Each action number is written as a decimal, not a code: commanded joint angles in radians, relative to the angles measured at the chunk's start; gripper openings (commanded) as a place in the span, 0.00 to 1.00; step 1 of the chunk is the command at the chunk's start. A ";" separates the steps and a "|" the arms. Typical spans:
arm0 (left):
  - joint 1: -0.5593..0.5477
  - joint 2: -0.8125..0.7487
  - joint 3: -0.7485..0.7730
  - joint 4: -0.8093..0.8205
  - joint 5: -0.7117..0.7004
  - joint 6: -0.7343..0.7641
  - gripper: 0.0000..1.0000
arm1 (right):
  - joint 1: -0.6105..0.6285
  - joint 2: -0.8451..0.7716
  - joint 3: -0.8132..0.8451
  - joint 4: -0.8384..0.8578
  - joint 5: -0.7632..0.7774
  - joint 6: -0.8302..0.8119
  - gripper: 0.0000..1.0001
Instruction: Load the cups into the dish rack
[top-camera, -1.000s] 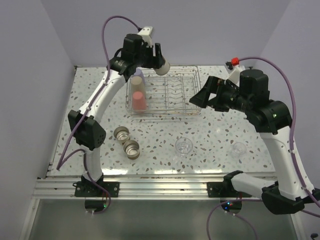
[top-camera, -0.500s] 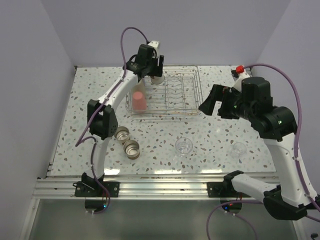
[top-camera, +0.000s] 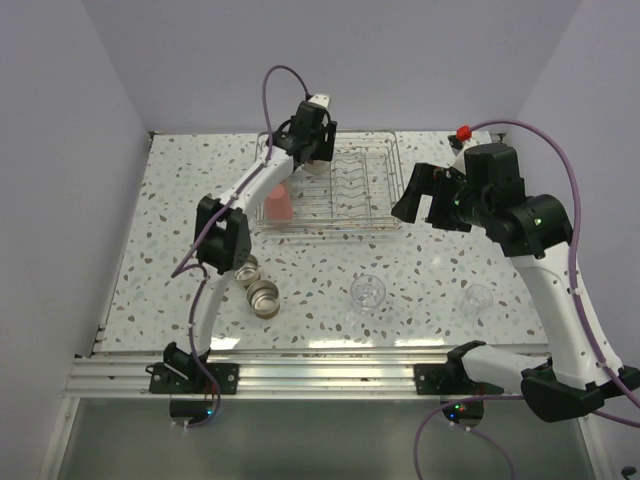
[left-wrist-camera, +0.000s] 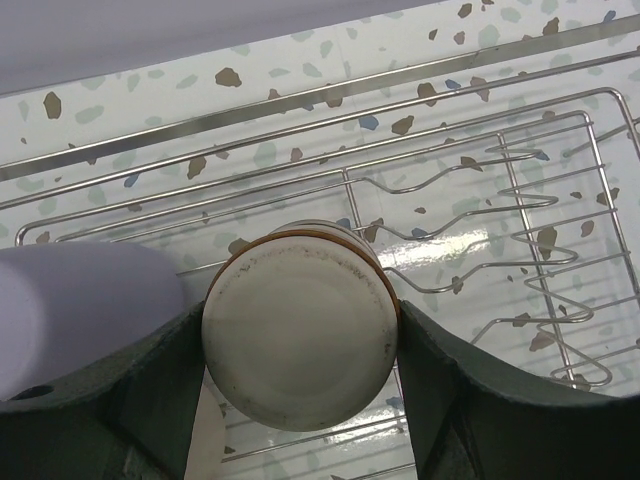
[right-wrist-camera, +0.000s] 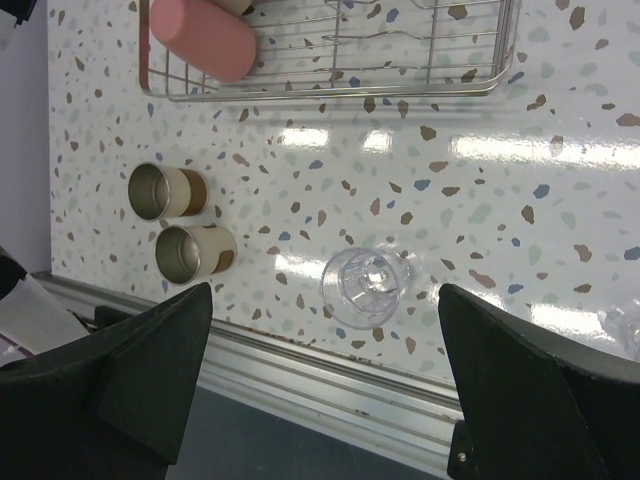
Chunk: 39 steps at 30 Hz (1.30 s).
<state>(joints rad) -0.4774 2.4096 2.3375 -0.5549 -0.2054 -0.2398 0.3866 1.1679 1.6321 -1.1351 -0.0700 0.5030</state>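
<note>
On the speckled table, enclosed by pale lilac walls, the wire rack sits toward the far side. It holds a red cup standing upside down at the left end. The rack's right half shows only wavy divider prongs.

The left arm reaches over the rack's far left corner. The left gripper is clamped on the tan cup, fingers pressed to both sides; the wrist view shows the cup's base, just above the rack's grid. Just beside it on the left is a lavender cup, blurred, cut off by the frame edge and hidden under the arm in the top view.

The right gripper hangs with its jaws wide apart and nothing between them, just off the rack's right end.

Near the front, two metal cups stand mouth up, touching or nearly so. A clear cup stands mid-table, and a second clear cup, hard to make out, stands further right. An aluminium rail runs along the near edge.
</note>
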 joint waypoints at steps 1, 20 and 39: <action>-0.003 0.022 0.048 0.072 -0.065 0.010 0.00 | 0.001 -0.001 0.006 0.031 -0.008 -0.023 0.98; -0.003 0.072 0.079 0.151 -0.078 0.022 0.93 | 0.000 -0.007 -0.031 0.032 -0.011 -0.035 0.98; 0.028 -0.584 -0.285 0.097 -0.143 -0.077 1.00 | 0.011 0.056 0.006 0.094 -0.065 -0.086 0.98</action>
<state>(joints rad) -0.4805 2.0315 2.1323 -0.4358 -0.2802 -0.2543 0.3878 1.1931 1.5776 -1.0863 -0.1017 0.4625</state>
